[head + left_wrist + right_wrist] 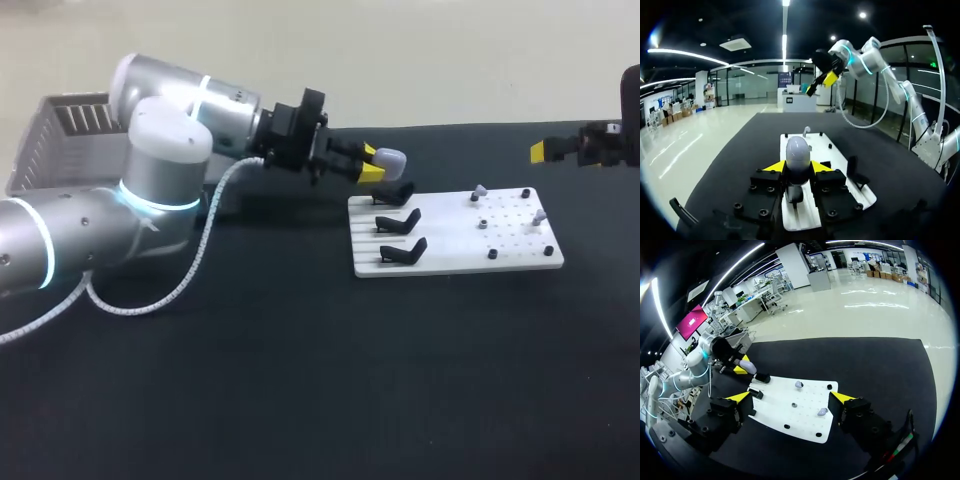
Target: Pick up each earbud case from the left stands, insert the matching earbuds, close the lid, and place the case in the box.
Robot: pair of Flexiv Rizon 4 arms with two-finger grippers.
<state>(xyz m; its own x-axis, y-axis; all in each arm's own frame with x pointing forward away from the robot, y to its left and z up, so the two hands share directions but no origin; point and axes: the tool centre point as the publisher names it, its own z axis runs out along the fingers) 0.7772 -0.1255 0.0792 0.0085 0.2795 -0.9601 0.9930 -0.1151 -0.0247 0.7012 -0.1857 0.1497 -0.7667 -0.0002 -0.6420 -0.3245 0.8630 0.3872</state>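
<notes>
Both left gripper (797,168) fingers (775,166) clamp a lavender earbud case (797,152) over the white board (520,252). The right gripper (791,397) gapes wide, holding nothing.

Head view: from above and behind, well back, looking down on the table (300,380). Left wrist view: low, close behind the left gripper (797,166), facing along the white board (832,157) toward the right arm (865,55). Right wrist view: higher, farther off, looking down over the board's other end toward the left arm (692,367). Shared by all three: board, left gripper, case (390,157).
</notes>
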